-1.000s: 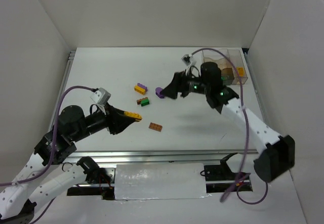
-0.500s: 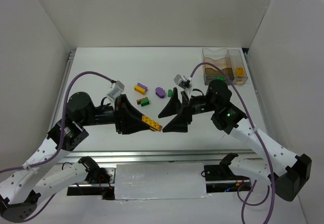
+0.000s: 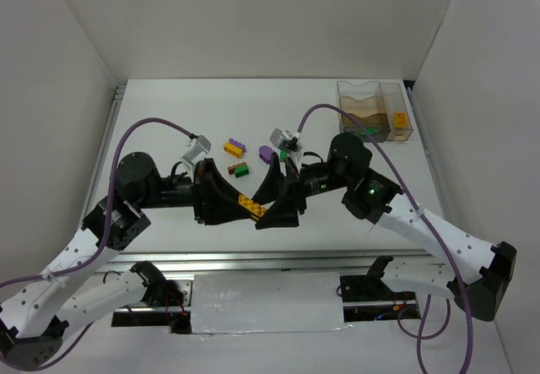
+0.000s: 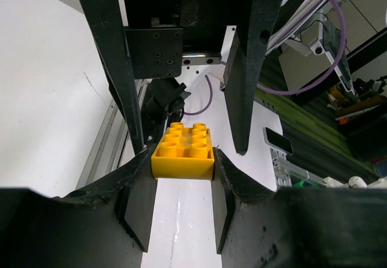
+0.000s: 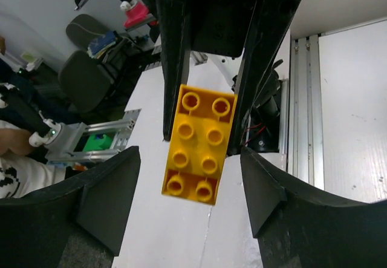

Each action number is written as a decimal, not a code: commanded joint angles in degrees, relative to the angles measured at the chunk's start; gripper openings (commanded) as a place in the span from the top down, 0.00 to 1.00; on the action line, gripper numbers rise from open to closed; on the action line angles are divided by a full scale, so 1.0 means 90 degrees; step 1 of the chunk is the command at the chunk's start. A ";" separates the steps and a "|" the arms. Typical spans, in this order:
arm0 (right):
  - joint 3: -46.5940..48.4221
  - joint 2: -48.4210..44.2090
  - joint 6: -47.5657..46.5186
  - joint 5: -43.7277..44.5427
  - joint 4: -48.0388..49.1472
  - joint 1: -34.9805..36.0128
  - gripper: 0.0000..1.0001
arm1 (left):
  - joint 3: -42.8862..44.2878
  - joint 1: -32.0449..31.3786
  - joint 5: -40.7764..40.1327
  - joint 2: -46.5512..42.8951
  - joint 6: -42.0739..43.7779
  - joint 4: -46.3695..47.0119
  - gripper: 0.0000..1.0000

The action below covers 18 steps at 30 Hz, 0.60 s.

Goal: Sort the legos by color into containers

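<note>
Your left gripper [image 3: 245, 206] is clamped on a yellow brick [image 3: 251, 209] and holds it above the table [image 3: 169, 112], towards the near edge and about midway across. In the left wrist view, both pads press the brick's long sides at one end, so most of its length juts out unsupported.

Your right gripper [image 3: 272, 208] faces it head-on with fingers spread wide, one on each side of the free end. As far as its wrist view shows, it touches nothing. I judge this to be a handover, since the containers [image 3: 359, 94] sit well apart at the far right corner.

Here is what can go wrong:

- **Twisting:** The brick lies skewed between the right fingers, so one pad may meet it first and twist it out of the left's short grip.
- **Early release:** If you open the left before the right has truly closed, the brick drops to the table.
- **Fingertip clash:** The two sets of fingertips are very near each other. If you push the right in any further, you may pinch the left's tips instead of plastic.
- **Loose pieces:** A falling brick could also knock the purple brick [image 3: 266, 153] and the two stacked pairs lying just beyond.
</note>
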 commanded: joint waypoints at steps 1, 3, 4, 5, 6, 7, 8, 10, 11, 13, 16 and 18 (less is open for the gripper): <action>0.0458 0.0178 -0.0081 0.0392 -0.0255 0.0183 0.27 | -0.0017 0.0022 0.0120 -0.0024 0.0089 0.0242 1.00; 0.0575 0.0275 -0.0149 0.0441 -0.0333 0.0270 0.39 | -0.0017 0.0022 0.0100 -0.0043 0.0167 0.0212 1.00; 0.0595 0.0295 -0.0207 0.0519 -0.0469 0.0281 0.48 | -0.0017 0.0022 0.0100 -0.0063 0.0177 0.0202 1.00; 0.0595 0.0296 -0.0237 0.0520 -0.0490 0.0290 0.54 | -0.0007 0.0012 0.0100 -0.0063 0.0197 0.0173 1.00; 0.0585 0.0305 -0.0315 0.0510 -0.0548 0.0291 0.60 | 0.0002 0.0022 0.0091 -0.0092 0.0236 0.0144 1.00; 0.0556 0.0296 -0.0344 0.0510 -0.0549 0.0291 0.62 | 0.0022 0.0022 0.0071 -0.0102 0.0255 0.0095 1.00; 0.0488 0.0286 -0.0374 0.0471 -0.0549 0.0291 0.63 | 0.0051 0.0022 -0.0006 -0.0121 0.0275 0.0037 1.00; 0.0400 0.0257 -0.0471 0.0422 -0.0578 0.0291 0.64 | 0.0090 0.0022 -0.0036 -0.0121 0.0353 -0.0042 1.00; 0.0399 0.0276 -0.0501 0.0393 -0.0587 0.0300 0.82 | 0.0129 0.0022 -0.0046 -0.0121 0.0392 -0.0081 1.00; 0.0419 0.0295 -0.0618 0.0431 -0.0763 0.0291 1.00 | 0.0158 0.0022 -0.0066 -0.0131 0.0431 -0.0120 1.00; 0.0419 0.0344 -0.0793 0.0451 -0.0910 0.0291 1.00 | 0.0236 0.0022 -0.0153 -0.0141 0.0567 -0.0207 0.93; 0.0361 0.0354 -0.0871 0.0733 -0.0929 0.0261 1.00 | 0.0295 0.0022 -0.0610 -0.0160 0.0617 -0.0518 0.49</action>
